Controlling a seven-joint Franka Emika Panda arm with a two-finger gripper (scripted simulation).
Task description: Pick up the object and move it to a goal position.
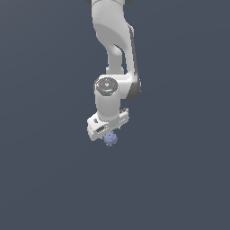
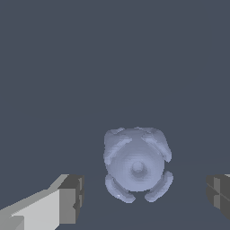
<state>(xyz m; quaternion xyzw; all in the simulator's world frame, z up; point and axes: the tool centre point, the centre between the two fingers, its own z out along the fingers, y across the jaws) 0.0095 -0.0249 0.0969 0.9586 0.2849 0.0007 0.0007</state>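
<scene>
The object is a small pale blue-lavender knobbly ball (image 1: pixel 110 139) lying on the dark grey floor, just below my white gripper (image 1: pixel 108 133) in the exterior view. In the wrist view the ball (image 2: pixel 137 164) lies between my two fingers, one fingertip (image 2: pixel 72 197) on one side and the other fingertip (image 2: pixel 219 194) on the other. My gripper (image 2: pixel 144 196) is open, with clear gaps between each pad and the ball. The fingers touch nothing. In the exterior view the hand hides the fingertips.
The white arm (image 1: pixel 114 40) reaches down from the top of the exterior view. A plain dark grey floor (image 1: pixel 179 179) lies all around. No other object or goal marker shows.
</scene>
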